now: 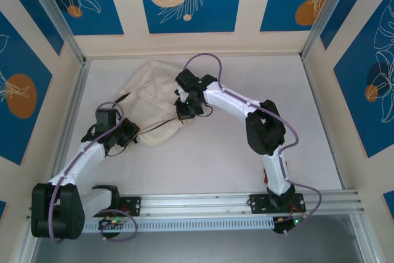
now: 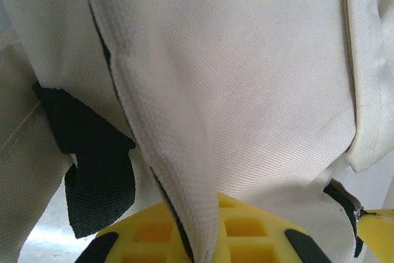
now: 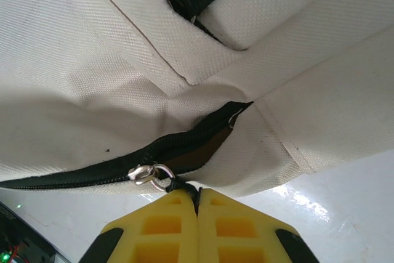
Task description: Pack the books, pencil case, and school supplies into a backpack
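Cream-white canvas is bunching on the tabletop (image 1: 209, 164) in the overhead view. The backpack (image 1: 148, 100) is lying left of centre toward the far side, with the left pincer (image 1: 131, 132) biting at its near edge and the right pincer (image 1: 184, 115) pressing in at its right side.

From the left wrist, that pincer (image 2: 200, 241) is clenching a raised fold of the bag's cloth, and a black strap (image 2: 92, 170) is dangling beside it.

From the right wrist, the other pincer (image 3: 198, 214) is clamping the dark tab of the zipper pull (image 3: 149, 175). The zipper (image 3: 80, 175) is gaping a little just beyond the slider.

I'd say the zip is being worked. The left should be holding the cloth taut while the right is drawing straight along the track, not upward.

The cloth is hiding the bag's inside, so I cannot tell whether the books are in there. A yellow scrap (image 2: 377, 229) is being cut off at the left-wrist edge, and I cannot tell what it is.
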`<action>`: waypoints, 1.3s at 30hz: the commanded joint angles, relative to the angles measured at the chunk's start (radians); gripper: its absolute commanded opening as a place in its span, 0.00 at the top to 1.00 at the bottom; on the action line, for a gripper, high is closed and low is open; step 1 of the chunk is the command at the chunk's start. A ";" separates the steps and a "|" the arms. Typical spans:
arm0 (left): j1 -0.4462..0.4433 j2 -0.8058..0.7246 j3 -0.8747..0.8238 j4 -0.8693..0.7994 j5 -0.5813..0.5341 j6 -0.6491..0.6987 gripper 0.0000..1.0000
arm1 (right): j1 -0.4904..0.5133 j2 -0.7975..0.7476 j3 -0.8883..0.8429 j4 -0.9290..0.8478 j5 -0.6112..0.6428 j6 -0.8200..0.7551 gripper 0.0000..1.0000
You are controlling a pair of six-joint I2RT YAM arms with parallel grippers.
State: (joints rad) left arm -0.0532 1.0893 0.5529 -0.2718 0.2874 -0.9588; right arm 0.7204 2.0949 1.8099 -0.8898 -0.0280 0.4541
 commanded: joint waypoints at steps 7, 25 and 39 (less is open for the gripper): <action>0.018 -0.013 0.015 -0.118 -0.103 0.054 1.00 | -0.065 -0.030 0.037 -0.114 0.185 0.024 1.00; 0.018 0.009 0.013 -0.124 -0.123 0.071 1.00 | -0.063 -0.085 -0.033 -0.092 0.171 0.045 1.00; 0.019 0.012 0.172 -0.242 0.016 0.265 0.42 | -0.144 -0.113 -0.138 -0.018 0.029 0.024 1.00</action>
State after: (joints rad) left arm -0.0441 1.1183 0.6582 -0.3992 0.3195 -0.7750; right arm 0.6277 2.0377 1.7237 -0.8879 -0.0341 0.4900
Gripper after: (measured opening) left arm 0.533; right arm 0.058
